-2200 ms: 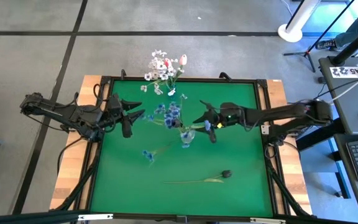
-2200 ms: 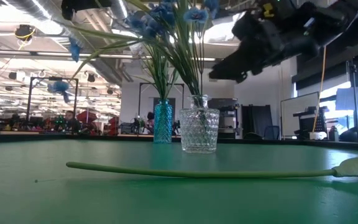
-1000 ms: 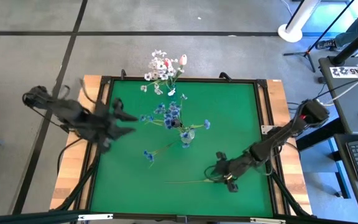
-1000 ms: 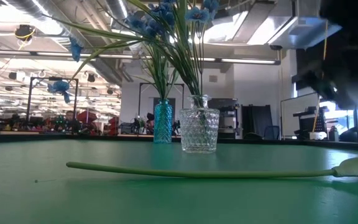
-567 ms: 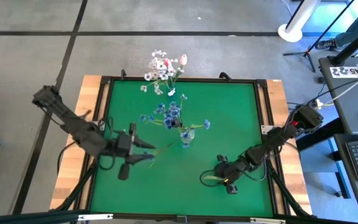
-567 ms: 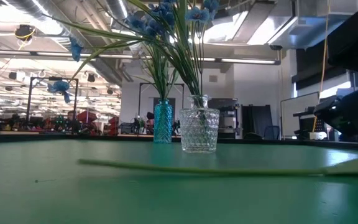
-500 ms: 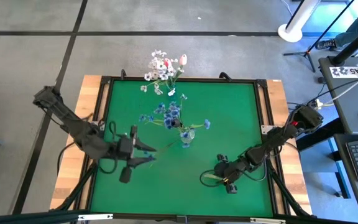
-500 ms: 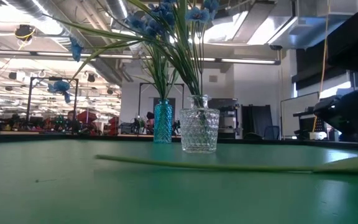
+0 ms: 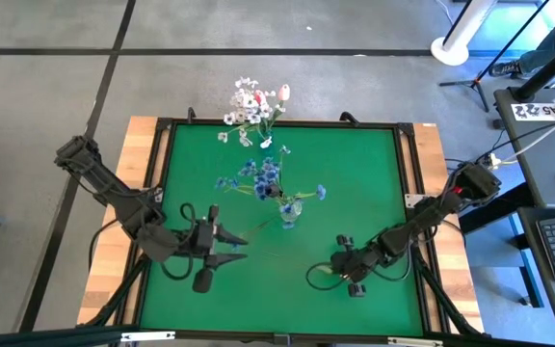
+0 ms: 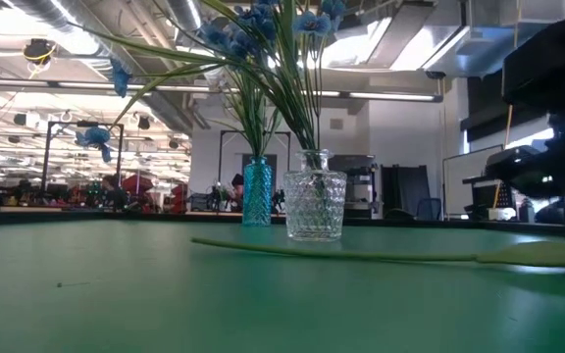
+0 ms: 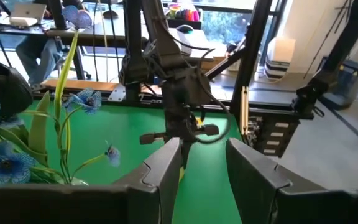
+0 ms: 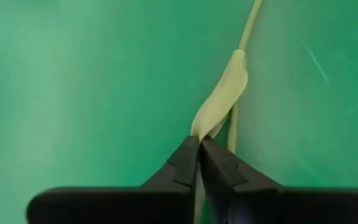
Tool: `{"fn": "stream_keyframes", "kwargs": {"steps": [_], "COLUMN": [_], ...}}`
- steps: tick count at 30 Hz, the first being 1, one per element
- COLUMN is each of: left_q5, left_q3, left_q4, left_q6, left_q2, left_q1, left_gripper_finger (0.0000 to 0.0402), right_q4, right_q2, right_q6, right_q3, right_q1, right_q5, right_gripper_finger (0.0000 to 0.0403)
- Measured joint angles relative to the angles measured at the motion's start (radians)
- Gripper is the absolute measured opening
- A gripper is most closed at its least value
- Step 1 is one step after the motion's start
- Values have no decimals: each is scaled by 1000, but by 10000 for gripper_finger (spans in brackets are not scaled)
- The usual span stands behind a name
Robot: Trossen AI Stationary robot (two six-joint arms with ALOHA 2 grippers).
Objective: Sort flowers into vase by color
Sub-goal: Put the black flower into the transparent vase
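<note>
A long pale-green stem (image 10: 361,254) with one leaf (image 12: 224,98) lies on the green mat. My right gripper (image 9: 333,272) is low over its leaf end, shut (image 12: 199,146). No dark bud shows on the lying stem. A clear glass vase (image 9: 289,208) holds blue sprays (image 10: 263,20). A teal vase (image 10: 256,191) stands behind it, near white and pink blossoms (image 9: 253,101). One small blue spray (image 11: 110,153) hangs over the mat beside my left gripper (image 9: 229,245), which is open (image 11: 207,168) and touches nothing. My right gripper pinches the near tip of the pale leaf (image 12: 199,129) between its two shut fingers. The leaf and the stem (image 12: 244,37) run away from the fingers along the mat. The stem passes close by one finger (image 12: 219,165); I cannot tell whether it is in the pinch.
The mat has a raised black frame (image 9: 277,123) with wooden boards outside it at left and right. Open green mat (image 9: 258,299) lies between the two grippers and along the near edge. The clear vase's flowers spread wide above the mat's middle.
My left gripper has moved toward the near edge and rightward. My right gripper has come down and across to the leaf end. The stem's free end has swung across the mat toward the far edge, nearer the clear vase.
</note>
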Motion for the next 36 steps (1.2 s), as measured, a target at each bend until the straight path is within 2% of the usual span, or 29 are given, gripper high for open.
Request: {"fn": "stream_keyframes", "kwargs": {"steps": [3, 8, 14, 18, 21, 28, 32, 36], "left_q5": [-1, 16, 32, 29, 8, -165, -199, -138], "left_q3": [0, 3, 0, 28, 80, 216, 265, 282], "left_q4": [14, 102, 111, 103, 105, 104, 111, 110], "left_q6": [-8, -87, -54, -18, 108, 393, 388, 333], "left_q2": [0, 22, 156, 234, 302, 471, 531, 576], "left_q1": [-2, -2, 8, 26, 29, 37, 65, 90], "left_gripper_finger": [124, 124, 124, 124, 124, 128, 152, 188], "right_q4": [-199, -579, -814, -883, -896, -895, -894, -893], "right_q2": [0, 0, 0, 0, 0, 0, 0, 0], "right_q6": [-2, -33, -138, -161, -175, -185, -185, -188], "right_q3": [99, 349, 637, 761, 814, 869, 886, 914], "right_q1": [1, 3, 29, 28, 28, 28, 28, 28], "right_q5": [13, 46, 123, 140, 140, 137, 120, 109], "right_gripper_finger": [14, 7, 3, 2, 1, 1, 1, 0]}}
